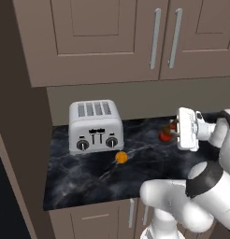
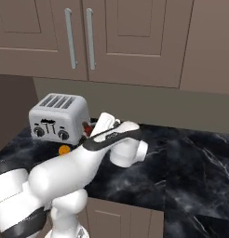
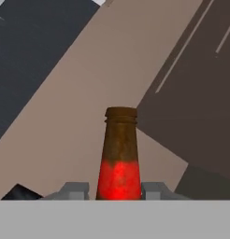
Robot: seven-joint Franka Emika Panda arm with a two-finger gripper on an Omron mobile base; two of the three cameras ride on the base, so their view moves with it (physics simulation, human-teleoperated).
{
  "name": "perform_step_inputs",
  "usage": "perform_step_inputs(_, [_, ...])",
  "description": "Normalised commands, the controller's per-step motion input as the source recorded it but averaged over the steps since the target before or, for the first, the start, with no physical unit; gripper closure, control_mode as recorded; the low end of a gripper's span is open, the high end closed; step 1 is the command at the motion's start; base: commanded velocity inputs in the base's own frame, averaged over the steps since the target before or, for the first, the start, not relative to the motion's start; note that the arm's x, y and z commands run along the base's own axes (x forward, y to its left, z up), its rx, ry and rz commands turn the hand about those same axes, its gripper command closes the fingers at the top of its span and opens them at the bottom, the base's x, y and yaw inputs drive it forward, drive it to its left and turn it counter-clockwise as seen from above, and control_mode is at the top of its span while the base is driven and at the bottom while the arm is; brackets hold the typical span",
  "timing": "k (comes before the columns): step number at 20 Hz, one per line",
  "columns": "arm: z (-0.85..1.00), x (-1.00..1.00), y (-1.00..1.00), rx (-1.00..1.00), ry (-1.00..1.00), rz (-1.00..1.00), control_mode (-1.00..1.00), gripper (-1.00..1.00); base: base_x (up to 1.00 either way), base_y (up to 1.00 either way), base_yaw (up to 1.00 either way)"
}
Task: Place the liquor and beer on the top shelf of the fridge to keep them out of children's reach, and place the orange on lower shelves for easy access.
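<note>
The beer (image 3: 118, 158) is being gripped at its neck by the claw (image 3: 118, 190), clenched round it, tilted above the counter (image 1: 89, 182) nr its back edge. The orange (image 1: 121, 157) is lying on the counter just in front of the toaster (image 1: 95, 126), twd the left edge.

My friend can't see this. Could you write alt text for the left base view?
The white arm's end effector is shut on the beer above a black marble counter. An orange lies before a silver toaster, under brown cabinets.
</note>
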Motion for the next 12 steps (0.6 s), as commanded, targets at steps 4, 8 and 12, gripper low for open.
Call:
perform_step_inputs(4, [0.55, -0.76, 0.29, 0.0, 0.1, -0.19, -1.0, 1.0, 0.0, 0.0, 0.0])
perform_step_inputs(8, [0.49, -0.75, 0.3, 0.0, 0.2, -0.18, -1.0, 1.0, 0.0, 0.0, 0.0])
perform_step_inputs(12, [0.59, -0.6, 0.39, 0.0, 0.23, -0.15, -1.0, 1.0, 0.0, 0.0, 0.0])
